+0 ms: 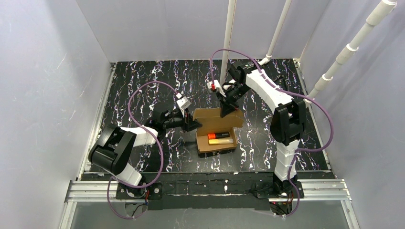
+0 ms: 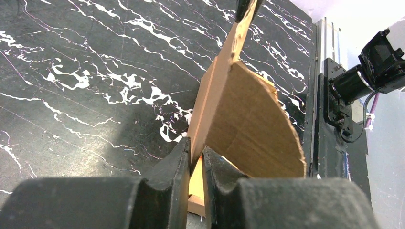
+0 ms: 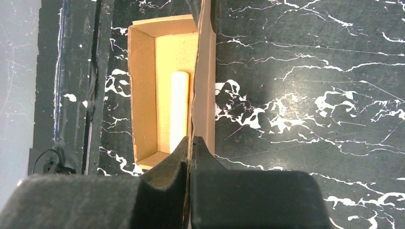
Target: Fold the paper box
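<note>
- While its lid stands upright, the plain brown corrugated cardboard box (image 1: pixel 213 120) sits mid-surface, tray formed.
- Left jaws pinch the lid's left end, right jaws its top edge: both clamp cardboard, probably steadying the panel for lowering.
- Black marbled surface (image 1: pixel 143 86) carries it.

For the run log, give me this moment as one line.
left gripper: shut on lid | right gripper: shut on lid | lid: upright | markers: in box

Lab: white enclosure walls (image 1: pixel 45 95), aluminium rail (image 1: pixel 325 187)
</note>
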`<state>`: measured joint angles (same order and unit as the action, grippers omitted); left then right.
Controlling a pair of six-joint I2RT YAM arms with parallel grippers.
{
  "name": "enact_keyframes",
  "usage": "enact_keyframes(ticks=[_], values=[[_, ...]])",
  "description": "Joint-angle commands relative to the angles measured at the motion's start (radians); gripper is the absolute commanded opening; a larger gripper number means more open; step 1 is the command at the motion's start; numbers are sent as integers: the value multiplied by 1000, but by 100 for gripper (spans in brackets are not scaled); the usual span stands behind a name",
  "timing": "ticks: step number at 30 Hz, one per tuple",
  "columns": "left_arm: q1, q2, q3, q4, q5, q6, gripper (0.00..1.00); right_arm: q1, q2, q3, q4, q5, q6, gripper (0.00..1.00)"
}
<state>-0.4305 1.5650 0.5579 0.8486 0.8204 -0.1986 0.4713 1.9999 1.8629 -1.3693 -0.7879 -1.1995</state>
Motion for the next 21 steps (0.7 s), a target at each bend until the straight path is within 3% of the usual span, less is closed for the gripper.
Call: enact_keyframes(ticks=[1, 4, 8, 13, 16, 19, 20, 21], values=[[-3, -12, -7, 62, -13, 5, 0, 13, -4, 13, -1, -20, 42, 12], [-3, -19, -15, 63, -19, 19, 0, 9, -25, 6, 27, -14, 88, 29], [-3, -43, -33, 63, -37, 43, 0, -37, -98, -19, 60, -17, 153, 64], [-2, -66, -50, 63, -55, 61, 0, -168, -291, -168, 183, -57, 235, 84], [-3, -77, -59, 63, -53, 66, 0, -229, -419, -356, 397, -4, 381, 85], [-3, -95, -75, 63, -54, 78, 0, -280, -543, -606, 829, 134, 706, 72], [-2, -102, -79, 62, -55, 79, 0, -289, -569, -678, 935, 177, 768, 65], [-3, -106, -83, 63, -54, 82, 0, -292, -585, -740, 1020, 210, 815, 53]])
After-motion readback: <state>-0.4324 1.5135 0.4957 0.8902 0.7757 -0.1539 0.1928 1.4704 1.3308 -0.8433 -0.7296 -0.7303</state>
